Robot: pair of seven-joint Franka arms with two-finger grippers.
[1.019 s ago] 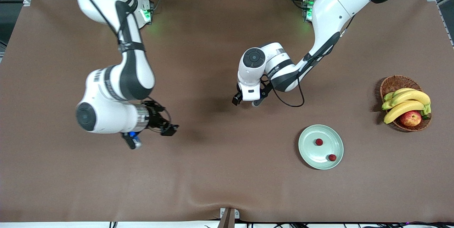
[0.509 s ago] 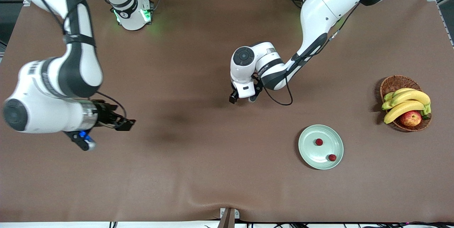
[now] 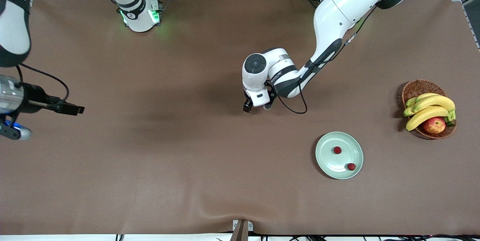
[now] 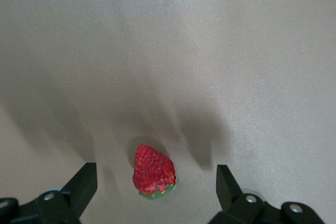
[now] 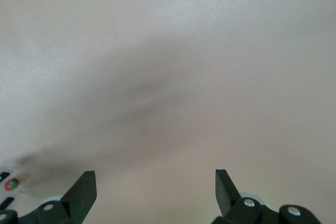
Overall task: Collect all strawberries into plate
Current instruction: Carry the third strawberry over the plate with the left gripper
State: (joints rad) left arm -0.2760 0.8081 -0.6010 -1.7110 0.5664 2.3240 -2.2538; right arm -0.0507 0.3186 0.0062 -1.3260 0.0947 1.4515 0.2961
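The pale green plate [image 3: 322,158] lies toward the left arm's end of the table, with two strawberries [image 3: 337,150] [image 3: 351,166] on it. A third strawberry [image 4: 153,170] lies on the brown table, hidden under the left hand in the front view. My left gripper [image 3: 257,107] [image 4: 155,178] hangs low over that berry, open, one finger on each side and neither touching it. My right gripper [image 3: 73,110] [image 5: 155,180] is open and empty over bare table at the right arm's end. The right wrist view shows that berry [image 5: 11,184] far off.
A wicker basket [image 3: 417,86] with bananas [image 3: 431,107] and an apple [image 3: 434,124] stands at the left arm's end of the table, farther from the front camera than the plate. A small metal bracket on a post stands at the table's front edge.
The right arm has swung away toward its own end of the table, its gripper empty and open throughout. The left gripper has shifted only slightly and stayed open.
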